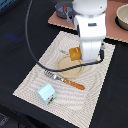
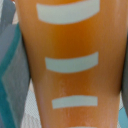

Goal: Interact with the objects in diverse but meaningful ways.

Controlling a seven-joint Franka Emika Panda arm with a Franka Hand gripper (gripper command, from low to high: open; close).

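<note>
One bread loaf [image 2: 70, 65] between fingers [image 2: 125, 75], filling wrist view.

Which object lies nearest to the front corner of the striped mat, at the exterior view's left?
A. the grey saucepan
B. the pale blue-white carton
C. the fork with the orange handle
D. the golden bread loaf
B: the pale blue-white carton sits near that corner of the striped mat, while the bread loaf is farther back, under the arm.
</note>
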